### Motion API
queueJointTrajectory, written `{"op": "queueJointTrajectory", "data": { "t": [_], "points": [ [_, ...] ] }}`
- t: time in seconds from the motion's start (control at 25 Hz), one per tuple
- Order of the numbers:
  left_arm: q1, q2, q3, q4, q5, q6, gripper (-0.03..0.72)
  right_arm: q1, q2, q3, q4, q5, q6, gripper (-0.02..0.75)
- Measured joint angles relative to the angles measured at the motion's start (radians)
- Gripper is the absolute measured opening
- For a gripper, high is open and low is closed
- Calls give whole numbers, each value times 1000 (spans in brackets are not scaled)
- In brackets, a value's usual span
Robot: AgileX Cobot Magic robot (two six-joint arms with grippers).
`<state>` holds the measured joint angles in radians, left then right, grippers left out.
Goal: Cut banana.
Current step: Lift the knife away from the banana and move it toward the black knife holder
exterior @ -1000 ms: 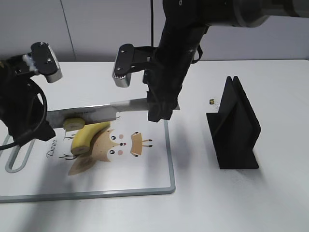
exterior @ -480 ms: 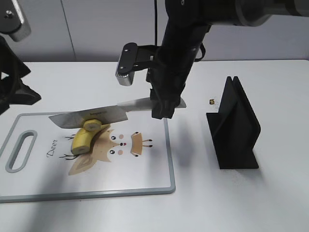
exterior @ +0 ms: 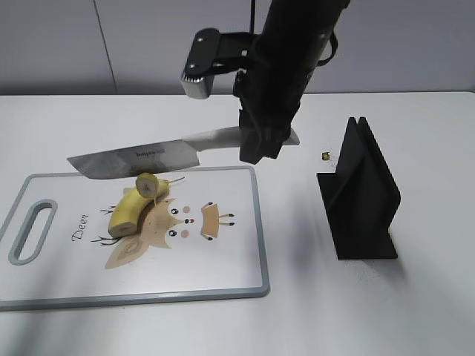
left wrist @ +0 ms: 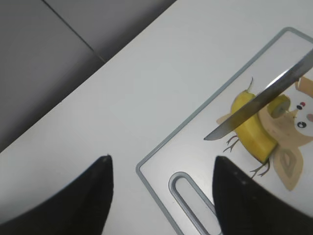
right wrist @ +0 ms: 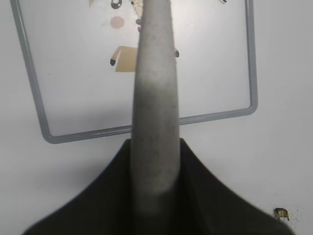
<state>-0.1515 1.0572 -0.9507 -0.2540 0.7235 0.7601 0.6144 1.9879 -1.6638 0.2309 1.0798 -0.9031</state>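
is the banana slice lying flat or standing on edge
On edge: the slice clings tilted to the lifted knife's blade, round face showing.

"Deer" is the one word that reads, in slanted script on the cutting board (exterior: pixel 245 245), just left of the cartoon deer print (exterior: pixel 174 222) in the exterior view. There's a small dark marking on the flat of the knife blade (exterior: pixel 137 159), but it's too tiny to make out. Nothing legible in either wrist view.
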Motion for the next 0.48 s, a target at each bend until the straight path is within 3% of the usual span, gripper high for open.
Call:
{"op": "queueJointTrajectory", "data": {
  "t": [0.2,0.48],
  "points": [
    [14,-110,0,83,83,-159,613,0,-96,0,20,71,54,160],
    [15,-217,0,345,301,-434,596,0,-185,0,19,136,234,160]
  ]
}}
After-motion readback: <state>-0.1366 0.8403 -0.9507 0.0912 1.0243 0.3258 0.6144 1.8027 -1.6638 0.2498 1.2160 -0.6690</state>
